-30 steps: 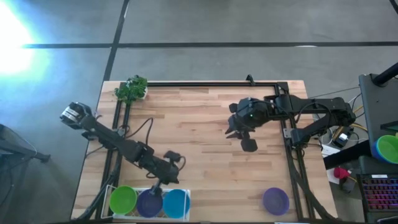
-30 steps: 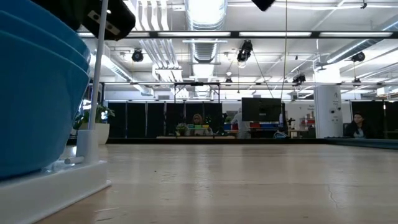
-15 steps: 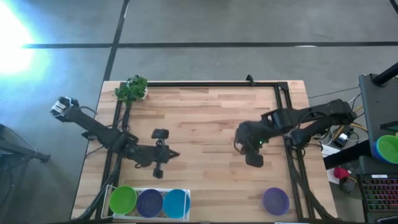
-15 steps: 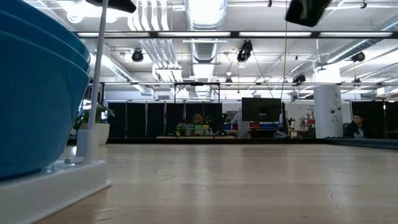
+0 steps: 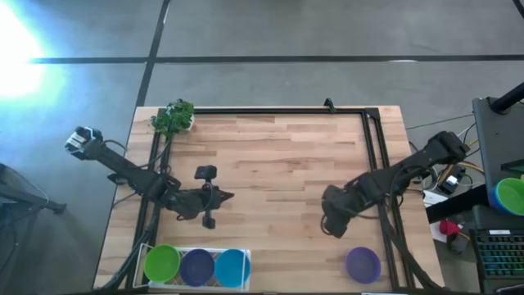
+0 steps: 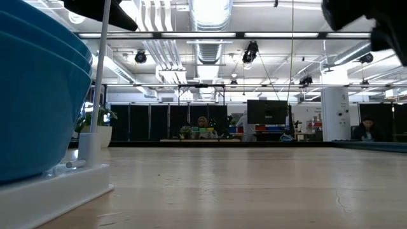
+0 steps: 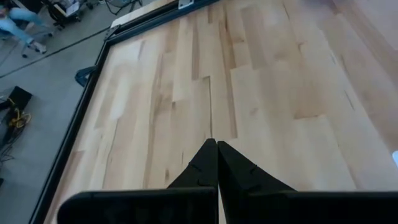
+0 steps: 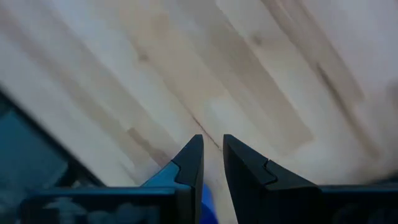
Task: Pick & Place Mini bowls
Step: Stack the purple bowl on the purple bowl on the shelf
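A purple mini bowl [image 5: 363,264] sits upright on the wooden table near its front right corner. Three more mini bowls, green [image 5: 162,263], purple [image 5: 196,266] and blue [image 5: 231,266], rest in a white tray [image 5: 141,254] at the front left. The blue one [image 6: 38,95] fills the left of the low view. My right gripper [image 5: 332,225] hangs above the table, just left of and beyond the lone purple bowl, pointing down, fingers a narrow gap apart [image 8: 212,146] with nothing between the tips. My left gripper [image 5: 228,197] is shut and empty [image 7: 216,144], above the table beyond the tray.
A leafy green toy plant [image 5: 173,116] stands at the far left corner. Black frame rails [image 5: 377,156] run along the left, far and right edges. A stack of bowls [image 5: 511,195] sits off the table to the right. The middle of the table is bare wood.
My right gripper has swung from the table's middle toward the near right, sinking and rolling about its own line, and now hangs close to the lone purple bowl. My left gripper has risen from over the tray toward the far side and tipped up to point toward the table's right.
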### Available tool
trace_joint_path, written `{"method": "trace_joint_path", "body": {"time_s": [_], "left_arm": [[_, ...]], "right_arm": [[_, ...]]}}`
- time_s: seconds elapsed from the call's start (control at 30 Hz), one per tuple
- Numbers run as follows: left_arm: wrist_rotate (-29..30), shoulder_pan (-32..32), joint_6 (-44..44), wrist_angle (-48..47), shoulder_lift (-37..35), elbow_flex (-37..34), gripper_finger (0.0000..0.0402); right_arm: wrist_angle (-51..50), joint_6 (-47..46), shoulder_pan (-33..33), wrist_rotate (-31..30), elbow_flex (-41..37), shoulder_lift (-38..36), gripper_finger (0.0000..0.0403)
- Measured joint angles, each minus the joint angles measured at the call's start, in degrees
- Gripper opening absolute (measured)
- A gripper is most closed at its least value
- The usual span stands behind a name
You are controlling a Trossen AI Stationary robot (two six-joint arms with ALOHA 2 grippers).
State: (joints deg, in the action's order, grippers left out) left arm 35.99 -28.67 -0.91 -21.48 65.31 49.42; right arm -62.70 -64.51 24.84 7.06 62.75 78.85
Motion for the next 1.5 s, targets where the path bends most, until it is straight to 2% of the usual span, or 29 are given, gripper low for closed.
{"method": "trace_joint_path", "body": {"time_s": [0.33,0.5,0.6,0.73,0.93,1.1,1.3,1.5], "left_arm": [[0.1,0.0,3.5,0.0,-0.1,-0.1,0.0000],[0.1,0.0,6.1,0.0,-0.1,-0.1,0.0000],[0.1,0.0,7.2,0.0,-0.2,-0.1,0.0000],[0.1,0.0,8.4,0.0,-0.7,-0.1,0.0000],[0.1,0.0,9.3,0.0,-2.1,-0.1,0.0000],[-0.1,0.0,10.6,0.0,-3.3,-0.1,0.0000],[-0.3,0.1,13.2,0.0,-5.3,-0.1,0.0000],[-0.5,0.1,13.2,-0.1,-7.7,-0.1,0.0000]], "right_arm": [[0.1,-41.0,9.4,-0.6,-5.8,0.0,0.0059],[0.3,-57.7,14.6,-0.6,-5.9,0.0,0.0059],[0.4,-64.0,17.2,-0.6,-5.9,0.0,0.0059],[1.7,-68.8,20.0,-0.6,-5.9,0.0,0.0059],[3.8,-69.1,21.9,-1.6,-5.9,0.1,0.0059],[7.8,-69.4,22.2,-2.8,-5.9,4.0,0.0059],[18.7,-68.6,22.7,-0.9,-5.2,10.5,0.0059],[13.3,-68.5,22.7,2.1,0.2,14.8,0.0059]]}}
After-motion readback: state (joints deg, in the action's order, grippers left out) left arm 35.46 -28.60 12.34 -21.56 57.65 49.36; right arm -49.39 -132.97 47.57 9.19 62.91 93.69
